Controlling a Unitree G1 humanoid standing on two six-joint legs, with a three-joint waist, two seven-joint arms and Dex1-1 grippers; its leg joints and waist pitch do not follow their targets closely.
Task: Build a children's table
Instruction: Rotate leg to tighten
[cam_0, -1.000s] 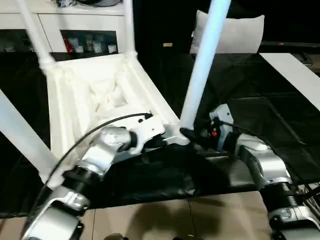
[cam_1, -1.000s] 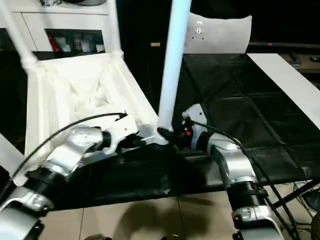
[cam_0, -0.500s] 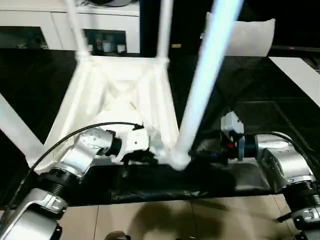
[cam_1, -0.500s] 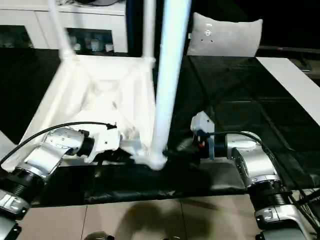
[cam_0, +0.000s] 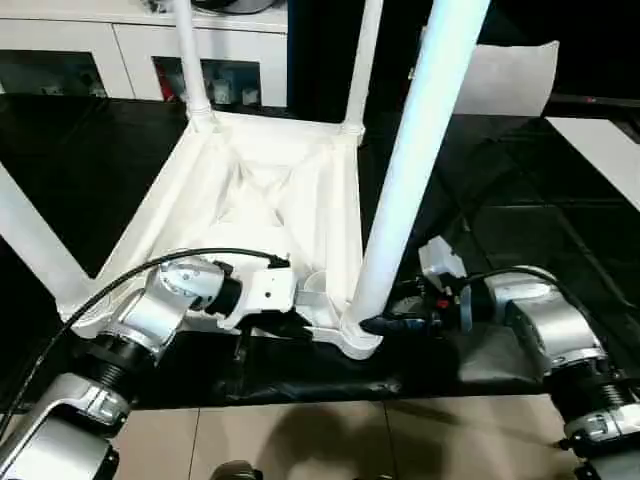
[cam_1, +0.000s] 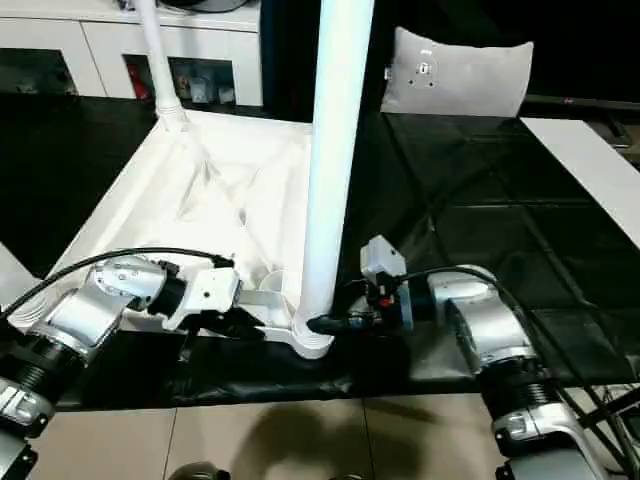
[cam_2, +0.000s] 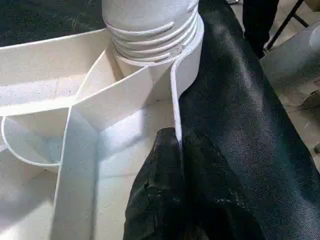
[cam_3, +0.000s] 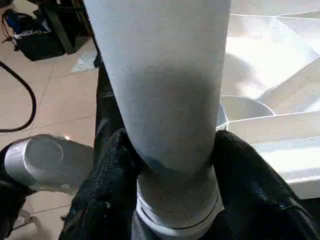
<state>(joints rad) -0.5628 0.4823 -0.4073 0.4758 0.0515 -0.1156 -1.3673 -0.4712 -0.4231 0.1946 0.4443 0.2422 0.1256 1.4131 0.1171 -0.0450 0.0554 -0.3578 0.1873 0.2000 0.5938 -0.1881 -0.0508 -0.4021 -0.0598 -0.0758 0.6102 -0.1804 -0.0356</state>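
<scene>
The children's table top (cam_0: 270, 190) lies upside down on the black table, ribs up. Its legs stand in the corner sockets: two at the back (cam_0: 190, 60) (cam_0: 362, 60), one at the left (cam_0: 30, 240) and one at the near right (cam_0: 410, 170). My left gripper (cam_2: 175, 137) is shut on the top's thin front rim, just beside the near right socket (cam_2: 150, 35). My right gripper (cam_3: 170, 145) holds the base of the near right leg (cam_3: 160, 75), just above its threaded end. One black finger (cam_3: 107, 185) presses on each side of that leg.
A white cabinet (cam_0: 120, 50) with glass doors stands behind the table. A white cushion (cam_0: 510, 75) lies at the back right and a white board (cam_0: 605, 145) at the right edge. The black table's front edge (cam_0: 300, 385) meets beige floor tiles (cam_0: 300, 440).
My right gripper's fingers have closed in on the base of the near right leg. My left gripper keeps its hold on the rim. The whole picture has shifted as the camera moved.
</scene>
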